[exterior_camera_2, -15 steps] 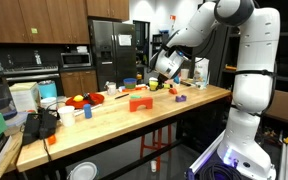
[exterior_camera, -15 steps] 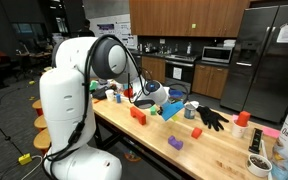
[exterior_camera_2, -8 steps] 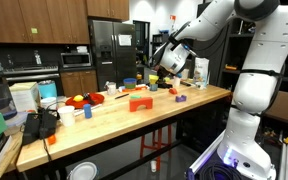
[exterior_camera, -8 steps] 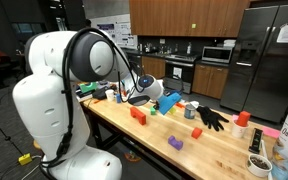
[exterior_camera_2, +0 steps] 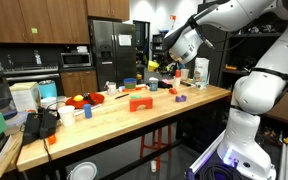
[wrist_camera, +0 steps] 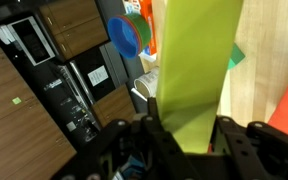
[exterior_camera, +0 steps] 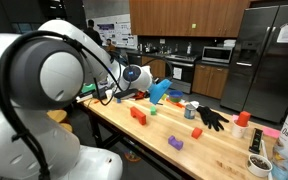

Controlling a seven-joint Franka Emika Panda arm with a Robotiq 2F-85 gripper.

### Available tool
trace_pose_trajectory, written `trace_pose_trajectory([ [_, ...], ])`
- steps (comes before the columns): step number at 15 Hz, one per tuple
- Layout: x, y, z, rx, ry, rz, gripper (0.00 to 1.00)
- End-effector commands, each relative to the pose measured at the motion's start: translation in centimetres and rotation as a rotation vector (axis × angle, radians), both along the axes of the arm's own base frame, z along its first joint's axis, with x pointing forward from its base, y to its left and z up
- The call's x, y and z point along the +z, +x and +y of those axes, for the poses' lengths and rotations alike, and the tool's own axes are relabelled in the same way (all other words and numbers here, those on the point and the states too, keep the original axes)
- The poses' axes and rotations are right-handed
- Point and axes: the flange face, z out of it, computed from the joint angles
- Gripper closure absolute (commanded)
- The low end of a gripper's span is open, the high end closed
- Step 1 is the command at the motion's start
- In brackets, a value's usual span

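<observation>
Gripper [wrist_camera: 189, 135] jaws are clamped on a green block [wrist_camera: 194, 60], one finger on each long side. The block sticks straight out past the fingertips. I have it up in the air over the table [exterior_camera: 224, 150], well clear of the top, toward the table end away from the black glove [exterior_camera: 211, 118].

In the wrist view a blue bowl [wrist_camera: 124, 38] shows just beside the block's far edge, but it's well away on the table; they don't touch.

On the table, a red block [exterior_camera: 138, 114] lies near the long edge and a purple block [exterior_camera: 175, 143] is further along that edge. They're well apart, with bare wood between them and more bare wood past the purple one toward the corner. An orange block [exterior_camera_2: 139, 103] sits mid-table, and the purple block sits between it and the table edge.

The back edge of the table is crowded with small stuff, too small to sort. My own arm hides the table end under it in an exterior view.
</observation>
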Motion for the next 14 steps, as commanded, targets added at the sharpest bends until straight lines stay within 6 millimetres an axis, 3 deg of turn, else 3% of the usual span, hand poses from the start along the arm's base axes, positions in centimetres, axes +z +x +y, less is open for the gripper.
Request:
trace_pose_trajectory([
  [1,0.7,-3.5,-0.6,0.034,0.161,-0.038,0.84],
  [4,-1.6,-4.5,-1.8,0.046,0.332,0.005,0.84],
  [5,-2.0,-3.4,-2.5,0.038,0.373,0.024,0.84],
  [14,-9.6,-2.2,-6.3,0.063,0.554,0.176,0.84],
])
